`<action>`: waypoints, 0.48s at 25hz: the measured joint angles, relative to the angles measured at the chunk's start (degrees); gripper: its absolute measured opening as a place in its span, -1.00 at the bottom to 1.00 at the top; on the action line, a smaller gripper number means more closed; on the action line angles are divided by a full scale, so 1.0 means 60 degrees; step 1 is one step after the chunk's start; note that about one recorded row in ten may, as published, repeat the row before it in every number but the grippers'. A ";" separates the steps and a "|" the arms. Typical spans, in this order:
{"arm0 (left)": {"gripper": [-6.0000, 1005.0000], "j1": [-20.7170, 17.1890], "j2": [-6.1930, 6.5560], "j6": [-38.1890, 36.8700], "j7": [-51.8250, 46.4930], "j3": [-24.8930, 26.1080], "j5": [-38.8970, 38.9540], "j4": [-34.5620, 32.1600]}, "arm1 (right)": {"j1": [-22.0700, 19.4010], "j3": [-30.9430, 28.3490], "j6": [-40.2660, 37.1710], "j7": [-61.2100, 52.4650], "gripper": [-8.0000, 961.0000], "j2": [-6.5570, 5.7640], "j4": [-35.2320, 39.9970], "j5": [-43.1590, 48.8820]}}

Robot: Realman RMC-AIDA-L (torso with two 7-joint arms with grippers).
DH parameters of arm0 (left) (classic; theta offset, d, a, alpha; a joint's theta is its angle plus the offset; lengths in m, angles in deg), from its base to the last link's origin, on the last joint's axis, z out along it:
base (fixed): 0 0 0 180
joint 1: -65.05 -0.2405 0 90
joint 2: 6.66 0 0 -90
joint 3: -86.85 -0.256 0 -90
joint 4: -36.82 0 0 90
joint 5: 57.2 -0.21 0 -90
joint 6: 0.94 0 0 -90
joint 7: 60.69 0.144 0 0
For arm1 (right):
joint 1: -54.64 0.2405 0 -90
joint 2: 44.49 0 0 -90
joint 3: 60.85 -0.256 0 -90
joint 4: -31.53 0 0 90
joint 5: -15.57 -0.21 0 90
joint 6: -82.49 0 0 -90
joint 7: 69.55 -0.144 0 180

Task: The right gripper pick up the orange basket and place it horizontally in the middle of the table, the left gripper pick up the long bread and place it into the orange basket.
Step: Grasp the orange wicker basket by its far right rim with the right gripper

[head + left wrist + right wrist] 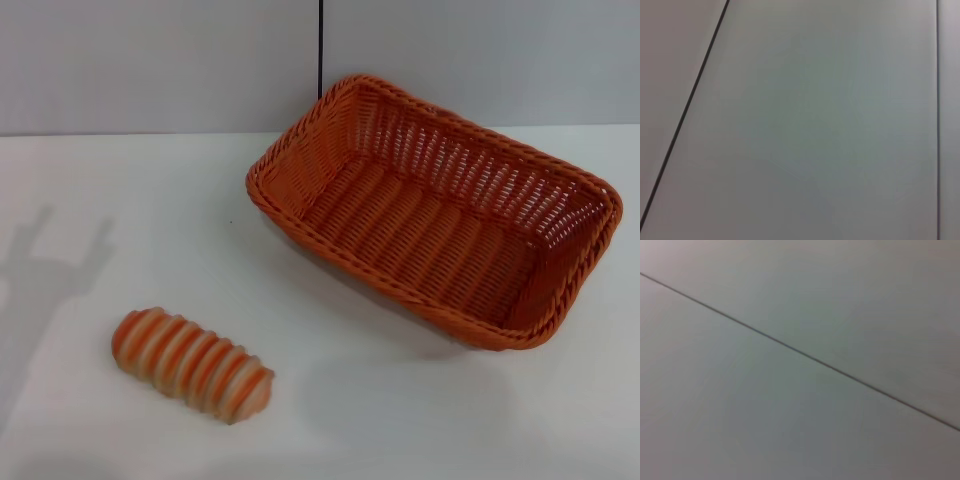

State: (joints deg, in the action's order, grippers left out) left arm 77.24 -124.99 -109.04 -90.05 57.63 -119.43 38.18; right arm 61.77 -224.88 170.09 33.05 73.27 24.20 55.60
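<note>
Basket [440,215] sits askew right; long bread [192,364] apparently well apart, front-left.

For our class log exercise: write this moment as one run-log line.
basket: empty, skewed, table's far right | bread: on table, near left, apart from basket | grippers: none in view | placing: not done

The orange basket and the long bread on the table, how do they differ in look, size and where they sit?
The orange basket is far bigger than the long bread. The basket is open woven wicker in one orange; the bread is a solid ridged loaf striped orange and cream. The basket sits at the far right of the table, angled; the bread lies near the front left, apart from it. Both are oblong, rest on the table, and no gripper is in view.
</note>
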 joint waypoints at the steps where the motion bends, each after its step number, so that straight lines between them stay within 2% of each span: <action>1: 0.65 0.0001 0.0001 0.0000 0.0000 0.0000 0.0000 -0.0003 | 0.0007 0.0042 0.0006 -0.0012 0.18 -0.0004 -0.0006 0.0008; 10: 0.65 0.0005 0.0006 0.0002 0.0000 0.0017 0.0000 0.0010 | 0.0097 0.0495 0.0056 -0.0074 0.18 -0.0047 -0.0306 0.0152; 12: 0.65 0.0004 0.0007 0.0037 0.0000 0.0022 0.0000 -0.0004 | 0.0126 0.0732 0.0124 -0.0168 0.18 -0.0129 -0.0317 0.0166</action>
State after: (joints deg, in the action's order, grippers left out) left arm 77.27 -124.95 -108.82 -90.05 57.76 -119.43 38.16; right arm 62.52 -220.49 170.83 32.04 72.50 22.29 56.60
